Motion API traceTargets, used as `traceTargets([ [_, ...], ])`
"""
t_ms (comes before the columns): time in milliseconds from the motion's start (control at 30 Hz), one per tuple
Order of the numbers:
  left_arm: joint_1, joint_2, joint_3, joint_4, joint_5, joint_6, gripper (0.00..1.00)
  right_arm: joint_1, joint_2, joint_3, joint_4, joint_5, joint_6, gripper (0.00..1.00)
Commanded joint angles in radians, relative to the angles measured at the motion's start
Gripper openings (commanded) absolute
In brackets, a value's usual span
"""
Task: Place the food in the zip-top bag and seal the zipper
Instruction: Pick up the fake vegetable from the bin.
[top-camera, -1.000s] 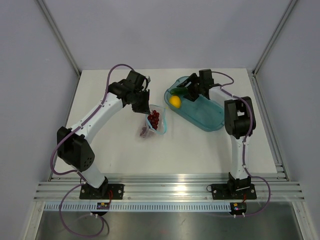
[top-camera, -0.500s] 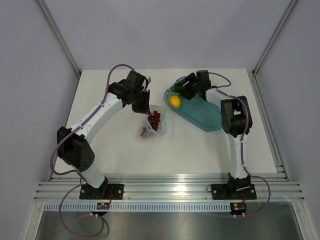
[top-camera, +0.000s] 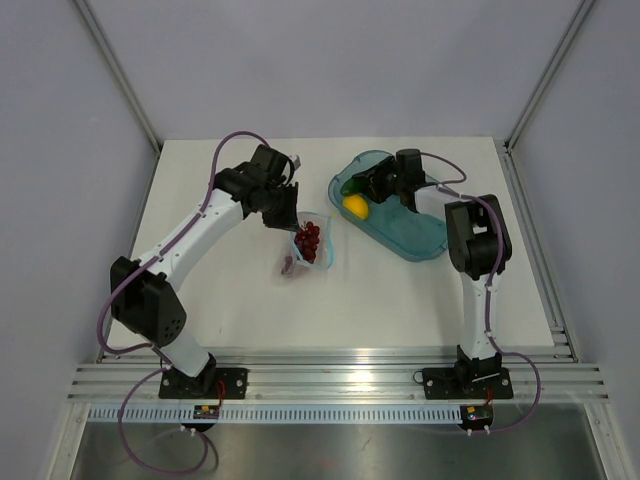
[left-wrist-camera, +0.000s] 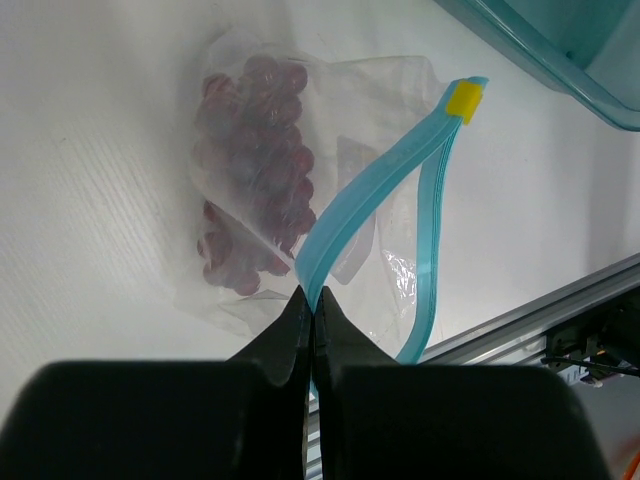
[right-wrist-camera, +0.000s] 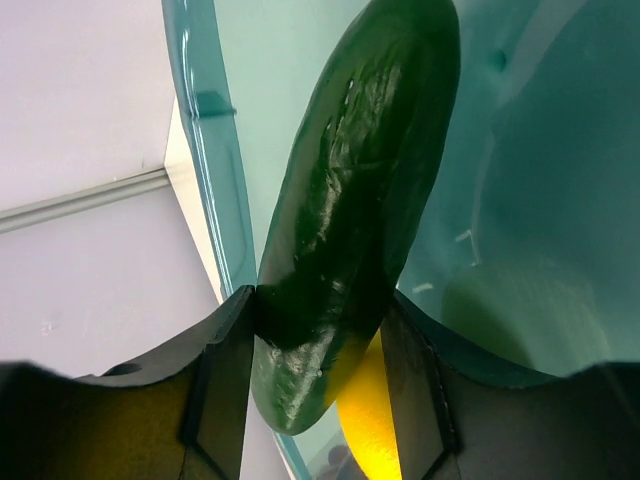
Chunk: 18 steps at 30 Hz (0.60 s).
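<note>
White table (top-camera: 230, 300): fills the middle of the overhead view. Teal tray (top-camera: 425, 238): sits at the far right, set at an angle. Clear bag (top-camera: 322, 258): lies near the middle, left of the tray and apart from it, mouth gaping, one lip lifted. Dark green cucumber (right-wrist-camera: 370, 180): sits in the tray's far left end, just beside the wall; clamped near one end by the right gripper (right-wrist-camera: 318, 305), fingers part-way apart and pressed against both sides; cannot tell whether raised off the tray floor. Red grapes (left-wrist-camera: 255, 150): already inside the bag, bunched toward the bottom. Yellow lemon (top-camera: 355, 206): lies in the tray just beside the cucumber, partly hidden behind it in the wrist view. Light blue zipper (left-wrist-camera: 370, 190): unsealed, its two strips bowed apart; one strip pinched by the left gripper (left-wrist-camera: 308, 300), fingers fully closed on it. Small yellow slider (left-wrist-camera: 463, 100): sits at the zipper's far end
</note>
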<state>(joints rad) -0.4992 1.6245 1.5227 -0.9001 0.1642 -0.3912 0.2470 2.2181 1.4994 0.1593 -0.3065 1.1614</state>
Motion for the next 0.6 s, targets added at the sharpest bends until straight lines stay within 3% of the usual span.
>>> traceTargets([
  [0, 0.005, -0.063, -0.006, 0.043, 0.018, 0.009, 0.00, 0.006, -0.129, -0.053, 0.045, 0.007, 0.000, 0.34],
  [367, 0.005, -0.075, -0.009, 0.063, 0.057, -0.020, 0.00, 0.009, -0.452, -0.246, -0.039, 0.020, -0.183, 0.31],
  [567, 0.005, -0.071, -0.013, 0.079, 0.084, -0.024, 0.00, 0.084, -0.687, -0.317, -0.230, 0.113, -0.376, 0.31],
])
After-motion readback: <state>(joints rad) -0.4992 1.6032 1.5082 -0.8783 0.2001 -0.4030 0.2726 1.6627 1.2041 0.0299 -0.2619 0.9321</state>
